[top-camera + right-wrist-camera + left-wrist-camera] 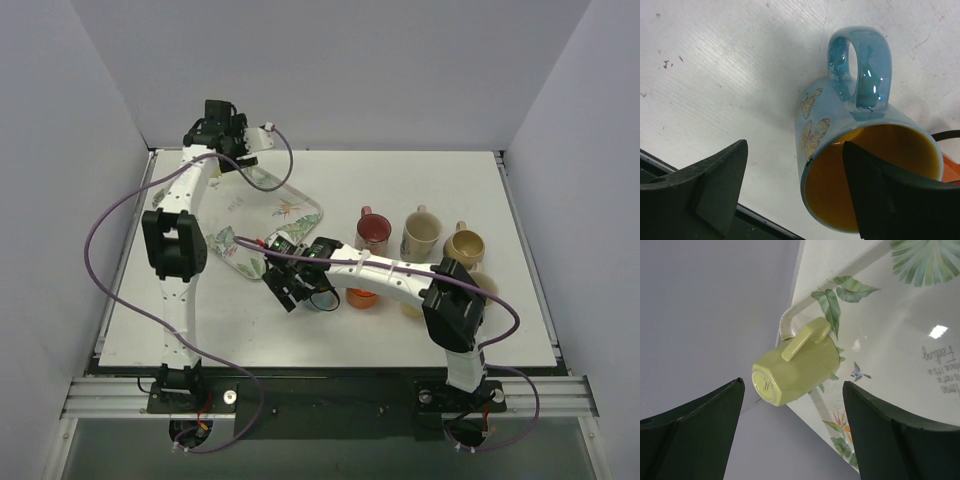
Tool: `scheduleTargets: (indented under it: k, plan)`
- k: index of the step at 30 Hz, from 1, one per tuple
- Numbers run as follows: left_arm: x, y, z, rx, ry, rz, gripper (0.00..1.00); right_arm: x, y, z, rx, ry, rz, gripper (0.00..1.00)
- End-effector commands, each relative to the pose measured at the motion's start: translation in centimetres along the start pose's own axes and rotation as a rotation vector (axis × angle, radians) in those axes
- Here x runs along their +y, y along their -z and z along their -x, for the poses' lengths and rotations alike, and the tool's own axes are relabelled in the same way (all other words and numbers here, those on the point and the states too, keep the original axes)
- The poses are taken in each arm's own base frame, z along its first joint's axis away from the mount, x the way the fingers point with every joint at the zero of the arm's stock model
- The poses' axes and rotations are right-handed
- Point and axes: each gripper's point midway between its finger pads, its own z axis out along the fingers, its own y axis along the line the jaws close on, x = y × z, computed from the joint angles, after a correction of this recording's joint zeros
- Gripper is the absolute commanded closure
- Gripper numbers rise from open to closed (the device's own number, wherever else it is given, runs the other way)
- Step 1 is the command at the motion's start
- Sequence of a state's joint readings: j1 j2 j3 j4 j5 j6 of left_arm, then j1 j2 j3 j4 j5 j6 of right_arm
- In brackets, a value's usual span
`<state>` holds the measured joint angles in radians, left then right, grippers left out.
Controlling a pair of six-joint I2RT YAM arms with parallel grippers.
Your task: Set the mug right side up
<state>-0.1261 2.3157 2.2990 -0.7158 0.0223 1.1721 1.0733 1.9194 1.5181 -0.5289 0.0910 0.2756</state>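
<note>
I am looking down the left arm at the lime-green ceramic mug (795, 367). It is sitting at the far-left corner of the white leaf-printed tray (900, 300), right by the rim. Its base is facing my camera, its handle is sticking outward and its mouth is hidden against the tray, so I am judging it to be the mug that is upside down.

The left gripper (793, 390) is hovering above it with jaws standing wide apart, gripping nothing. I am reading this as the approach step. The next move is calling for a descent that puts the fingers on either side of the body, clear of the handle and the tray rim. After that come a firm close, a lift and a half turn of the wrist.

The right gripper (795, 145) is over the glossy blue butterfly-patterned mug (815, 125), which is standing mouth up on the white bench (400, 180). Those jaws are also apart and not clamping. One finger is overlapping the rim, and I cannot tell whether it is touching. The part of its yellow interior that I can see is holding nothing.

Behind it, the red mug (373, 232), the cream mug (421, 235) and the tan mug (464, 246) are standing in a row, mouths up and seemingly empty.
</note>
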Motion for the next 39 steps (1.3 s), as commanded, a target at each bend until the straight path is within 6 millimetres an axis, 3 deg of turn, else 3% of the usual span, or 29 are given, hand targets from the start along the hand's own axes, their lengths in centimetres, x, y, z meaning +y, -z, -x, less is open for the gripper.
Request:
scheduleTargets:
  k: [1, 5, 6, 7, 10, 16, 21, 25, 27, 29, 30, 31, 32, 33, 35, 39]
  plan:
    - [0.5, -2.7, 0.2, 0.035, -0.289, 0.002, 0.1, -0.6, 5.0, 2.2, -0.107, -0.012, 0.026, 0.25]
    - [-0.4, -6.6, -1.0, 0.112, -0.421, 0.007, 0.1, -1.5, 7.8, 3.1, -0.181, -0.029, 0.014, 0.22]
    - [0.8, -6.5, -1.0, 0.124, -0.445, 0.034, 0.1, -1.8, 8.5, 3.3, -0.201, -0.036, 0.008, 0.22]
    - [-0.1, -8.0, -2.0, 0.141, -0.453, 0.012, 0.1, -2.2, 8.9, 3.3, -0.212, -0.041, -0.003, 0.22]
    - [1.1, -9.3, -3.1, 0.17, -0.501, 0.048, 0.1, -2.9, 9.9, 3.4, -0.24, -0.055, -0.02, 0.22]
    - [2.0, -11.1, -4.3, 0.217, -0.527, 0.125, 0.12, -3.3, 9.6, 3.5, -0.235, -0.056, -0.028, 0.22]
    - [2.1, -11.2, -4.3, 0.215, -0.548, 0.132, 0.23, -3.4, 8.6, 3.4, -0.205, -0.059, -0.031, 0.22]
    - [3.0, -11.4, -4.9, 0.244, -0.543, 0.17, 0.23, -3.5, 8.1, 3.3, -0.191, -0.054, -0.042, 0.22]
    - [2.2, -11.8, -5.3, 0.255, -0.536, 0.141, 0.3, -4.1, 8.0, 3.2, -0.188, -0.068, -0.068, 0.22]
    - [1.7, -11.7, -5.7, 0.265, -0.524, 0.126, 0.54, -4.7, 7.8, 3.1, -0.18, -0.092, -0.081, 0.22]
    - [1.3, -11.6, -6.0, 0.272, -0.524, 0.108, 0.59, -4.8, 7.8, 2.9, -0.176, -0.097, -0.082, 0.22]
    - [1.3, -11.2, -5.9, 0.281, -0.517, 0.104, 0.75, -5.0, 7.9, 2.9, -0.178, -0.101, -0.082, 0.22]
    - [0.8, -11.2, -6.3, 0.29, -0.508, 0.092, 0.8, -5.0, 7.9, 2.8, -0.176, -0.101, -0.081, 0.22]
    - [0.7, -10.8, -6.0, 0.288, -0.504, 0.091, 0.94, -5.1, 7.9, 2.7, -0.175, -0.101, -0.085, 0.22]
    - [0.8, -9.8, -5.8, 0.278, -0.485, 0.091, 1.0, -5.2, 8.0, 2.6, -0.178, -0.1, -0.09, 0.22]
    - [1.3, -7.8, -5.0, 0.249, -0.446, 0.114, 1.0, -5.5, 8.6, 2.6, -0.193, -0.107, -0.094, 0.22]
